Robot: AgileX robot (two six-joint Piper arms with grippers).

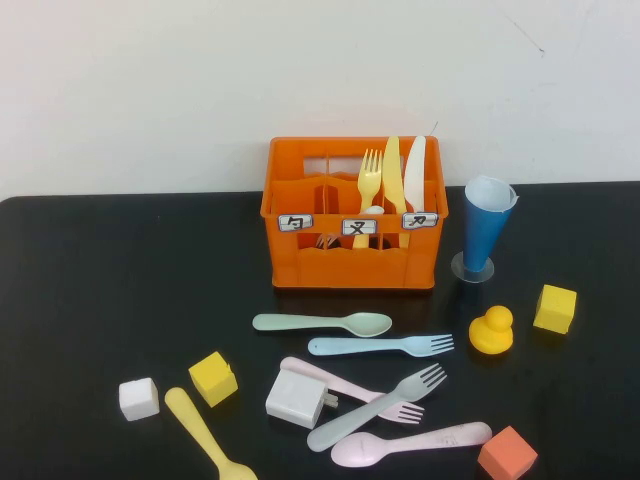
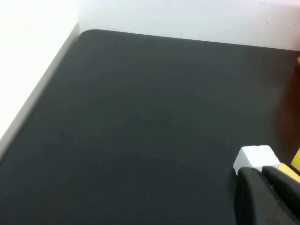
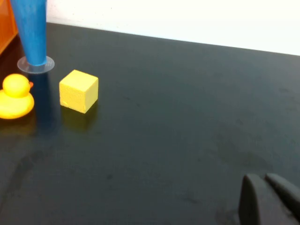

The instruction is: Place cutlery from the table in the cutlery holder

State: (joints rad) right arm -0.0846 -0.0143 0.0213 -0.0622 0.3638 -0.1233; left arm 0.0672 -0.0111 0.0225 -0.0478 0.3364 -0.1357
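Observation:
The orange cutlery holder (image 1: pixel 352 262) stands at the back middle of the black table (image 1: pixel 90 290), with a yellow fork (image 1: pixel 369 180), a yellow knife and a white knife upright in it. On the table in front lie a pale green spoon (image 1: pixel 325 323), a pale blue fork (image 1: pixel 385 346), a pink fork (image 1: pixel 345 384), a grey fork (image 1: pixel 385 402), a pink spoon (image 1: pixel 410 444) and a yellow spoon (image 1: pixel 205 436). Neither gripper shows in the high view. My left gripper (image 2: pixel 261 171) is shut and empty, just in front of a white cube (image 2: pixel 255 157). My right gripper (image 3: pixel 263 178) is shut and empty over bare table.
A blue cone cup (image 1: pixel 487 228) stands right of the holder, with a yellow duck (image 1: pixel 492 330) and a yellow cube (image 1: pixel 555 308) nearby. A white cube (image 1: pixel 138 398), a yellow cube (image 1: pixel 213 378), a white block (image 1: pixel 297 398) and an orange cube (image 1: pixel 507 455) lie among the cutlery.

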